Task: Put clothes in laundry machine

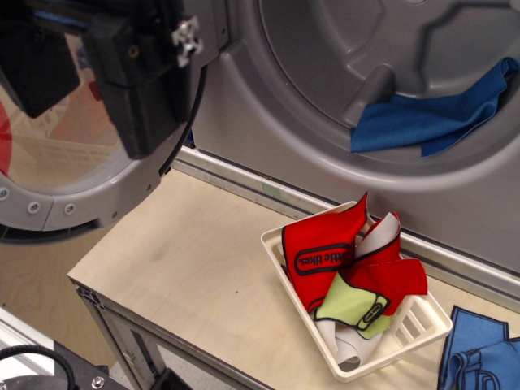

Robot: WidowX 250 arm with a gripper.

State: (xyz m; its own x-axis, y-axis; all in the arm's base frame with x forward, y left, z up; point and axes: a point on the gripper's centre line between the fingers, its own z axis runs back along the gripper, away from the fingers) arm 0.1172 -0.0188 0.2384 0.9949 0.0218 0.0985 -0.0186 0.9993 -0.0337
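The clothes, red cloth pieces with black edging, a lime-green patch and white parts, lie heaped in a white slatted basket on the wooden table. The laundry machine's grey drum stands open right behind the basket. Its round clear-windowed door with a bolted grey rim is swung open at the left. My gripper shows as two black fingers at the top left, in front of the door. The fingers stand apart with nothing between them, well left of and above the clothes.
A blue cloth lies inside the drum at the right. Another blue cloth lies on the table at the bottom right. The wooden table ends in an edge at the front left, and a metal sill runs below the drum.
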